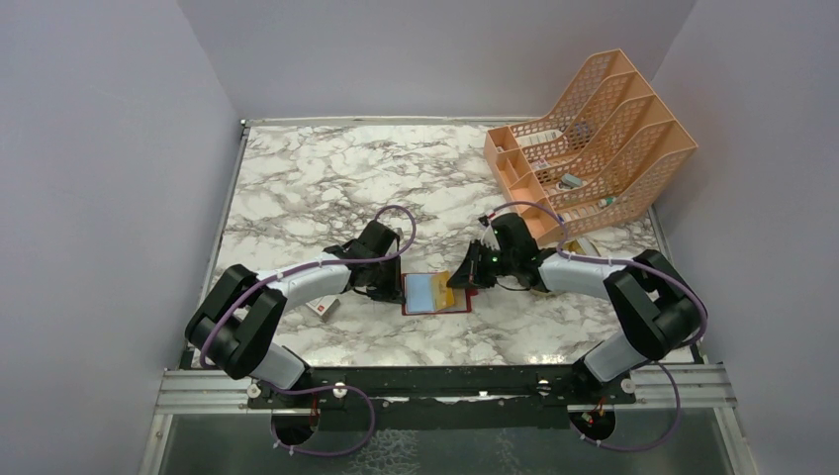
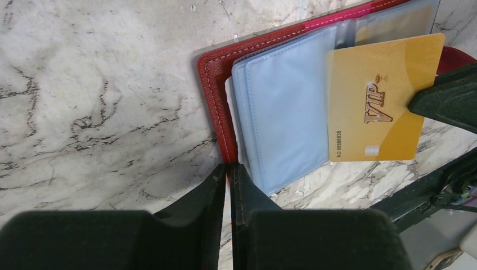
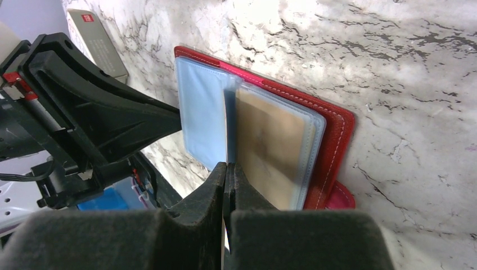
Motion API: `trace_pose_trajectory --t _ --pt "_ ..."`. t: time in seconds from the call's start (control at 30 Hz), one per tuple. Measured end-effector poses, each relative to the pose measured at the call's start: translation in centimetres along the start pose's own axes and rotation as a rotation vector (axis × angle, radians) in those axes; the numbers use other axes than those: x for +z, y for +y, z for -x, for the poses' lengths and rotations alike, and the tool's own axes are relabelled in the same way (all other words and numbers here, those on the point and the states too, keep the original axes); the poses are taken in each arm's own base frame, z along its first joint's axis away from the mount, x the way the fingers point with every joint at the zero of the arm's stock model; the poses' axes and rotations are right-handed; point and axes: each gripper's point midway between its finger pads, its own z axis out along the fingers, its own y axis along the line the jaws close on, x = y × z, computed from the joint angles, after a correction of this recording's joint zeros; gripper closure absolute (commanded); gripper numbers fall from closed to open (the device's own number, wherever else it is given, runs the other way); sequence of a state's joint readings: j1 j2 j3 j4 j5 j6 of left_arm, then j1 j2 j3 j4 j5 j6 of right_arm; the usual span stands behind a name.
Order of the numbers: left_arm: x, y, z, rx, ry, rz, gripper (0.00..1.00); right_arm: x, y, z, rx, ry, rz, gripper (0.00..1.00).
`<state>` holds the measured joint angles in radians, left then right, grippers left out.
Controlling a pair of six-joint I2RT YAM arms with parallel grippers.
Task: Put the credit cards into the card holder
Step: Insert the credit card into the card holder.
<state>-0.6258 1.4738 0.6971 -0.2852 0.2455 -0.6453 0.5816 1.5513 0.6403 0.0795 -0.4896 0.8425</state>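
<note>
The dark red card holder [image 1: 435, 309] lies open on the marble, its pale blue plastic sleeves [image 2: 287, 112] facing up. My left gripper [image 2: 229, 169] is shut on the edge of its red cover [image 2: 216, 95] at the left side. A gold credit card [image 2: 374, 95] marked VIP hangs tilted over the right half of the sleeves. My right gripper [image 3: 228, 167] is shut on that card, which shows edge-on in the right wrist view. A tan surface [image 3: 275, 146] shows at the sleeves beside it. In the top view the left gripper [image 1: 396, 287] and the right gripper [image 1: 463, 278] face each other across the holder.
A small white box with a red mark [image 1: 322, 307] lies just left of the left gripper. An orange mesh file rack [image 1: 594, 139] stands at the back right. The card holder's snap tab [image 3: 340, 197] sticks out on its right side.
</note>
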Motion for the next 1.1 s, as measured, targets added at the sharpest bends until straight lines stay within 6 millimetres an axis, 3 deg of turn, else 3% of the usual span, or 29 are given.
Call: trace_pose_trajectory --t 0.37,1.03,1.1 --pt "0.0 0.0 0.0 0.0 0.0 -0.001 0.87 0.7 -0.8 -0.3 0.03 0.015 -0.017 0.99" --pt "0.2 -0.5 -0.3 -0.013 0.006 -0.037 0.87 1.4 -0.4 0.9 0.016 -0.031 0.011 0.99" --pt "0.2 -0.7 -0.3 -0.017 0.008 -0.046 0.87 1.5 -0.3 1.0 0.024 -0.036 0.017 0.95"
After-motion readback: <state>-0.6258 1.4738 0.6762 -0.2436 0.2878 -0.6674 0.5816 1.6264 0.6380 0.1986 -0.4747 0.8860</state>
